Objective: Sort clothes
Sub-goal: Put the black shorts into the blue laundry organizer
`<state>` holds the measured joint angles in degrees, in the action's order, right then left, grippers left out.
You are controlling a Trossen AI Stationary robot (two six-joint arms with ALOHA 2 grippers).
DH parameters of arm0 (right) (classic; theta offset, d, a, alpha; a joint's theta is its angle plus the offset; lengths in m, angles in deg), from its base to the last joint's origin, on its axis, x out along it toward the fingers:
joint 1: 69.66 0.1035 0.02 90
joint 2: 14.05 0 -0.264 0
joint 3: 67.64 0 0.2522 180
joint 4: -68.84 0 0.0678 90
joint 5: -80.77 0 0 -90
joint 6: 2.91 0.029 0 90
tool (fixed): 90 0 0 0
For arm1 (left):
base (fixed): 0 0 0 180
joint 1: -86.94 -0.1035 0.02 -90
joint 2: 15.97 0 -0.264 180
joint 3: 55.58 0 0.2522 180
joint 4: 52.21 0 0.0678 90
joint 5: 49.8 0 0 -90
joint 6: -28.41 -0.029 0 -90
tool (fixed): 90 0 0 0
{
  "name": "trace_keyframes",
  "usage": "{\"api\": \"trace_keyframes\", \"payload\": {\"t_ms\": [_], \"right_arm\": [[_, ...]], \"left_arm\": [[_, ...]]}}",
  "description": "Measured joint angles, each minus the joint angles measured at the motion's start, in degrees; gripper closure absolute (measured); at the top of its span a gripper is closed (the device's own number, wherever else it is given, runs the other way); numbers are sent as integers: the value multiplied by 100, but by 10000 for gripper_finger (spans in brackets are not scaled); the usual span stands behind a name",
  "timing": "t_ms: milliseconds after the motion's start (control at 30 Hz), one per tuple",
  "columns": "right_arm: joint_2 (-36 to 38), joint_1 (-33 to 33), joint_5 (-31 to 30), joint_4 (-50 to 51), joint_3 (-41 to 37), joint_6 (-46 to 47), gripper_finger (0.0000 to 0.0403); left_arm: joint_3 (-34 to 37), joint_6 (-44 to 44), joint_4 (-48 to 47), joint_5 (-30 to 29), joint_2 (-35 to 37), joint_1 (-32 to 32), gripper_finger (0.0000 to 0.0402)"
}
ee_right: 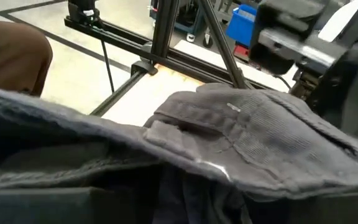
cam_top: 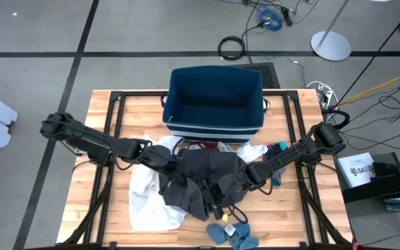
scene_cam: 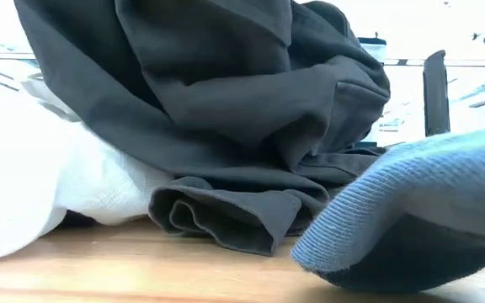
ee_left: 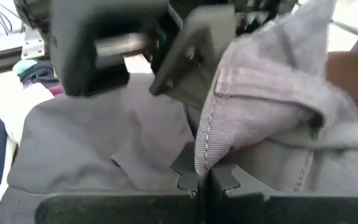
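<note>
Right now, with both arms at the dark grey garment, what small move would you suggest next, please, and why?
Probably close the right gripper, then lift both grippers together: the left gripper is shut on the dark grey garment, the right gripper is only part open at its other side, and it still drapes over the white garment.

floor [cam_top: 33,28]: grey, dark seams | cables [cam_top: 269,15] – loose | round stand base [cam_top: 330,46] – white

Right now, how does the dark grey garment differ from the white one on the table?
The grey garment is held up by the left gripper, with the right one part open at its other side; the white garment lies flat, and neither gripper holds it. The grey one lies on top, and the white one is partly covered by it. The grey one shows stitched seams and a hem; the white looks plain. Both are soft, crumpled clothes in front of the bin.
</note>
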<state>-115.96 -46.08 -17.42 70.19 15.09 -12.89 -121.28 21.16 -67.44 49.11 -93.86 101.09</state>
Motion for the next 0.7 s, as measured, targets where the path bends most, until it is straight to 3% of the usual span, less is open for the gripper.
{"api": "trace_keyframes", "payload": {"t_ms": [167,533,700], "right_arm": [[0,-123,-23,42,0,-89,220],[-35,-255,29,-24,11,-326,220],[-39,-263,-273,-15,13,-331,220]], "left_arm": [[0,-410,-209,144,-187,191,402],[20,-360,75,203,-199,424,401],[22,-219,138,190,-199,510,401]]}}
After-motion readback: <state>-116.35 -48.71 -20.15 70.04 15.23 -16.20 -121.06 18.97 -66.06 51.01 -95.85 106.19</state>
